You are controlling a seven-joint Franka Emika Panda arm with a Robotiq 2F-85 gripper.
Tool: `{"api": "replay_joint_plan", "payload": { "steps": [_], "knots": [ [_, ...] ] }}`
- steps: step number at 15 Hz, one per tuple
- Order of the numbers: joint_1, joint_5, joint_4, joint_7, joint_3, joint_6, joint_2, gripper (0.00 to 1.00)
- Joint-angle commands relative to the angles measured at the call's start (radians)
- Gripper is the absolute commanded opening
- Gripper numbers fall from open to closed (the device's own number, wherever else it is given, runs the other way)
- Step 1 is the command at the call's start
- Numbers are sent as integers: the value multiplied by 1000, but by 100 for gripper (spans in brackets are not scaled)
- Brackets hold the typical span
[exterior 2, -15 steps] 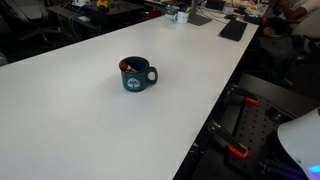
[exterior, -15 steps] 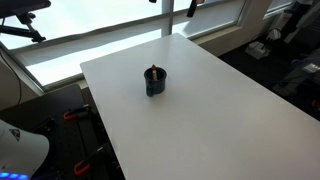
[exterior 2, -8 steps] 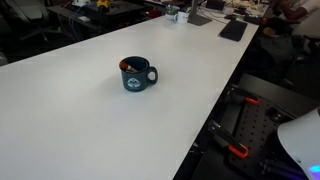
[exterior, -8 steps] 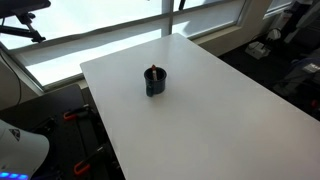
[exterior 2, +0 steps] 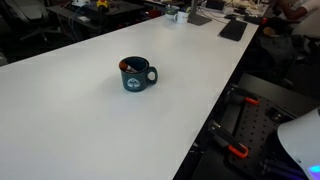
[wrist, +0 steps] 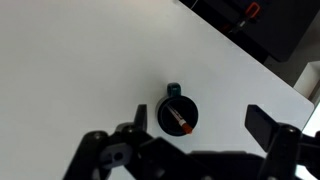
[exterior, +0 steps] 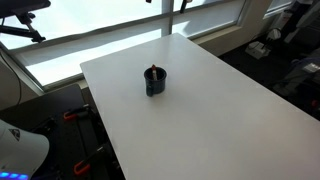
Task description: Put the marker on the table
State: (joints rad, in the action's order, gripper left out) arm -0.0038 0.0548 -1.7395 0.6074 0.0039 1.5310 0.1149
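- Wrist view: claw [wrist: 200, 121] is wide open, both fingers [wrist: 140, 117] apart, holding nothing, looking straight down from above the desk [wrist: 80, 60].
- Mug [wrist: 177, 115] sits upright on the desk between the two fingers in the picture, closer to the one on the picture's left; its handle points to the top of the picture.
- Marker [wrist: 179, 119] is inside the mug, lying slanted across the opening, reddish-orange tip visible. It is not on the desk.
- In both exterior views the mug [exterior: 154, 82] [exterior 2: 136, 76] stands on the white desk [exterior: 220, 105] [exterior 2: 70, 115], well in from the edges.
- Marker end [exterior: 152, 70] [exterior 2: 126, 66] pokes just above the rim, leaning against the mug's wall.
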Motion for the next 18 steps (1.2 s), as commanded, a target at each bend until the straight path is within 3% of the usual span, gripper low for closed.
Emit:
{"api": "replay_joint_plan", "payload": {
  "steps": [1,8,18],
  "knots": [
    [11,20,31,25,25,-12,44,100],
    [49,41,44,66,91,-42,129,100],
    [44,25,22,39,94,-11,127,100]
  ]
}}
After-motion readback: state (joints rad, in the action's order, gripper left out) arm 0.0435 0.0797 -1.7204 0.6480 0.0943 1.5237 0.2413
